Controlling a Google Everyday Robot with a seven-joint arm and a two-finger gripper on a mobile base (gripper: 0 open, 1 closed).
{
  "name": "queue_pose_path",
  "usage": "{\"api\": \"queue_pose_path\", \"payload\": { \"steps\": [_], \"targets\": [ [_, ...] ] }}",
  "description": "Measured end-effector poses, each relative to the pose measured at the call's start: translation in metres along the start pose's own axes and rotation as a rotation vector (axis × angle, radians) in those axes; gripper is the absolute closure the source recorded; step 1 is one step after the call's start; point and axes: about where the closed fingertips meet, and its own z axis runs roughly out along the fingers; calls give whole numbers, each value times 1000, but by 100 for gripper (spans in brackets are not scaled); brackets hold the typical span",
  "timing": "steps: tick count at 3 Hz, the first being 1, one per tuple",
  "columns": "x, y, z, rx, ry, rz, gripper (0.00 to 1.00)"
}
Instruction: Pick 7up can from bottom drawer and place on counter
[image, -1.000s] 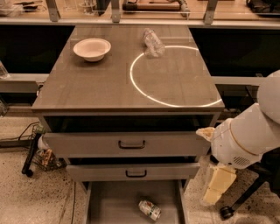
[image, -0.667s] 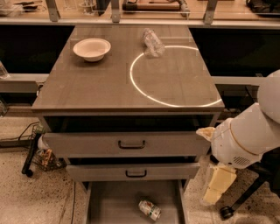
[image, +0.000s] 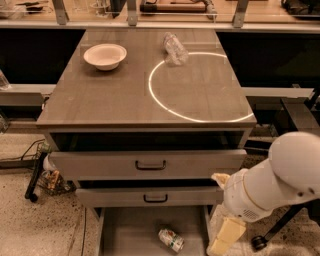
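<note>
The 7up can (image: 171, 239), silver with a green and white label, lies on its side on the floor of the open bottom drawer (image: 127, 230), towards its right half. My gripper (image: 226, 237), a cream part below the white arm (image: 280, 180), hangs just right of the drawer's right wall, higher than the can and more than a hand's width from it. It holds nothing that I can see. The wood-grain counter (image: 115, 95) with a bright ring of light is above.
A white bowl (image: 105, 55) stands at the counter's back left and a clear plastic bottle (image: 175, 48) lies at the back middle. Two upper drawers with dark handles (image: 150, 165) stand partly open above the bottom drawer. Cables and a stand lie on the floor at left (image: 42, 175).
The arm and gripper have moved down and to the left, closer to the bottom drawer's right wall. The can, bowl and bottle have not moved.
</note>
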Motion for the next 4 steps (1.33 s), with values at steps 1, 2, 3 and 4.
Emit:
{"api": "queue_pose_path", "payload": {
  "steps": [1,2,3,4],
  "targets": [
    [15,1,73,-13,-79,16,0],
    [25,-9,134,-25,-153,34,0],
    [25,-9,134,-25,-153,33,0],
    [32,-1,159,-18,-178,56,0]
  ]
}}
